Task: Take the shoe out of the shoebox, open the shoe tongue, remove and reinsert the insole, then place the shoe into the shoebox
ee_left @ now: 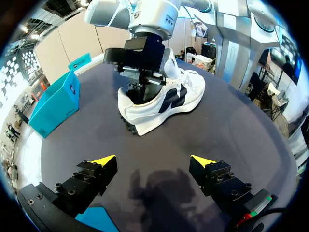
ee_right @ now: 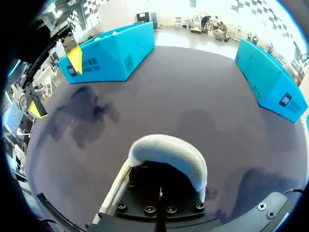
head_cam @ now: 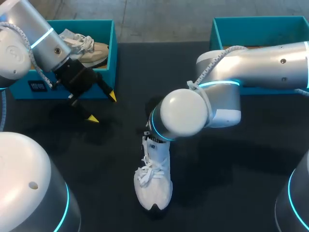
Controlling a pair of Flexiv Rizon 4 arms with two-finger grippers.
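Right gripper [ee_left: 140,88] is down in the mouth of the white lace-up sports shoe [head_cam: 154,186], at the heel end. Whether it is pinching anything in there, no view lets me say. Its own wrist camera looks down at a slant over the padded heel collar [ee_right: 166,153] into a dark opening, and none of its own fingertips show. The shoe stands upright on its sole on the matte black tabletop [head_cam: 231,164], directly under that wrist. Its long axis runs from the tool out towards the robot's side of the table, with laces and toe at the far end from the gripper. That is the relation that counts: I'd judge anything drawn out, the insole most likely, has to come up and back along that line. The right arm is plainly the nearer one. The left gripper [head_cam: 102,107] hangs well apart with its jaws spread wide and holding nothing. The shoe lies ahead of it, heel nearer. Only the left wrist view gives the shoe's flank with its dark side mark and the right tool plunged in. The head view hides that contact beneath the arm's round joint. Beyond the left gripper sits an open teal cardboard shoebox [head_cam: 114,43] with a beige shoe [head_cam: 94,52] in it. A second teal shoebox [head_cam: 260,20] lies beyond the right arm.
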